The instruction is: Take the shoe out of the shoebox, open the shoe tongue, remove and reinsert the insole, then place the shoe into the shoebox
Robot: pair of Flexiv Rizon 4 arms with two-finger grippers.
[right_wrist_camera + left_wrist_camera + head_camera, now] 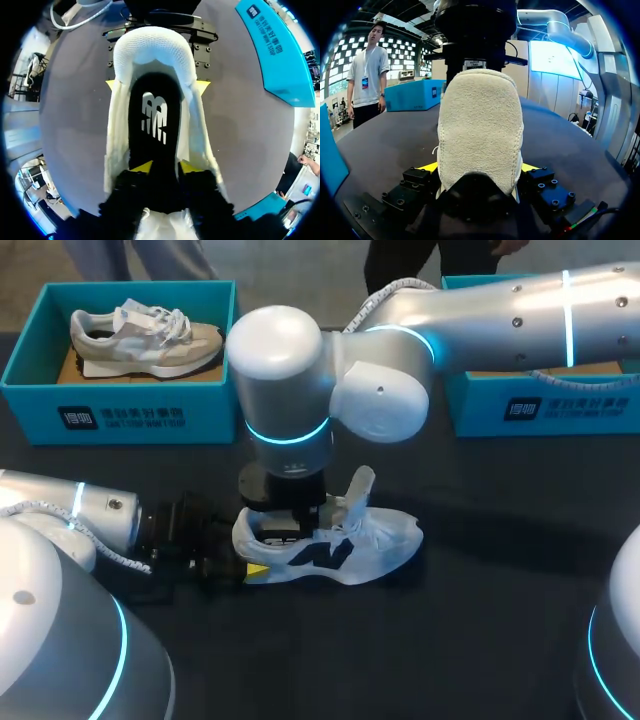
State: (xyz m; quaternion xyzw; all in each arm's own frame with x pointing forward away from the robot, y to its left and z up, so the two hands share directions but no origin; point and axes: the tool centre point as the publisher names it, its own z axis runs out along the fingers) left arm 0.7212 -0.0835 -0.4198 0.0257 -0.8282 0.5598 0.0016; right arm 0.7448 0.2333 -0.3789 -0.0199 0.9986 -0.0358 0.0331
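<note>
A white shoe (385, 540) lies on the dark table, toe to the right, its tongue (360, 485) pulled up. My left gripper (250, 552) comes in from the left and holds the heel. In the left wrist view the heel (480, 130) fills the space between the fingers (427, 166), which press on it from both sides. My right gripper (290, 525) hangs straight down into the shoe's mouth. In the right wrist view the right gripper (165, 166) has its yellow tips apart above the black insole (152, 115), which lies flat inside the shoe (117, 150).
A teal shoebox (120, 415) at the back left holds a beige sneaker (145, 340). A second teal box (540, 405) stands at the back right, partly hidden behind my right arm. The dark tabletop (480, 620) spreads in front of the shoe.
</note>
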